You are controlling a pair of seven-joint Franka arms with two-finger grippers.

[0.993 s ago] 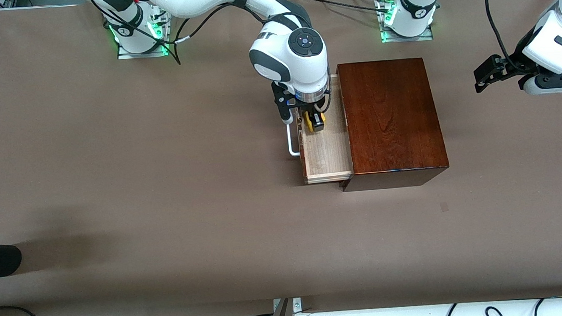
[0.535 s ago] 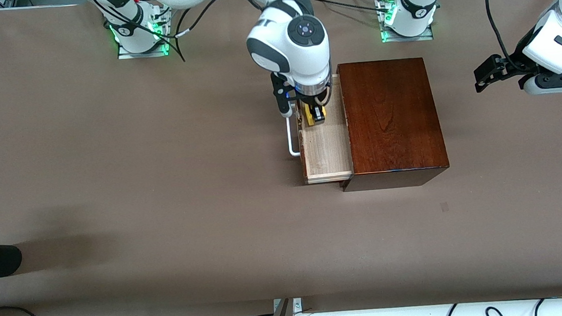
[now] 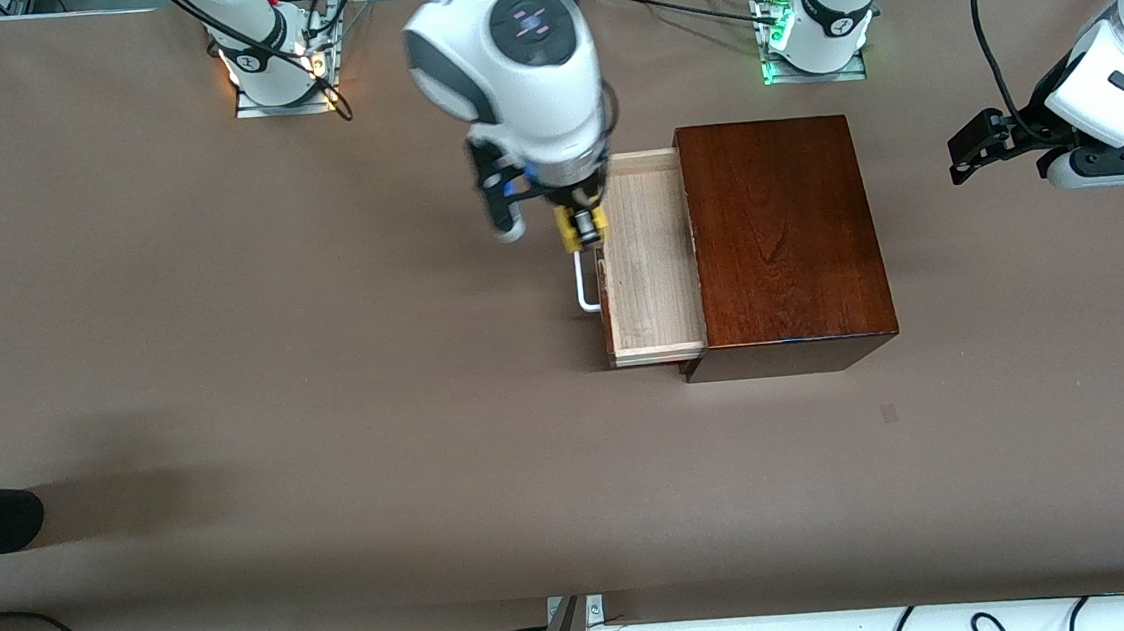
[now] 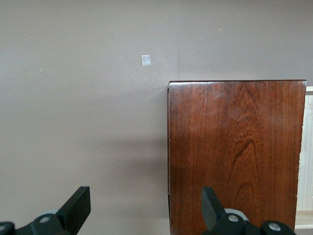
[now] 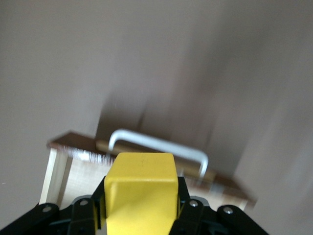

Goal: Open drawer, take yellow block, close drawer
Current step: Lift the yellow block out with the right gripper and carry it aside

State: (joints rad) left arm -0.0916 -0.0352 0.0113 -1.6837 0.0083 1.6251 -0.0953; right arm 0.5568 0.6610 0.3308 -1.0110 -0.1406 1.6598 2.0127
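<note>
Right pincer (image 3: pixel 583 229): clamped on the small bright yellow cube (image 3: pixel 570 229), plain matte faces, up in the air over the drawer's dark front and white handle (right wrist view shows the cube (image 5: pixel 141 188) filling the gap between the black fingers (image 5: pixel 188 208)).
Drawer (image 3: pixel 648 259): pulled out of the box toward the right arm's end of the table; pale light-wood tray with straight grain, thin walls, dark front.
Handle: white U-shaped bar (image 3: pixel 584 284), smooth and rounded, fixed on the drawer front.
Box: dark reddish-brown wooden box (image 3: pixel 782 238), glossy, strong grain, rectangular.
Left pincer (image 3: pixel 972 148): waiting over bare table at the left arm's end, black fingers (image 4: pixel 78 205) spread wide, holding nothing.
Table (image 3: pixel 222 332): matte brown, flat surface.
</note>
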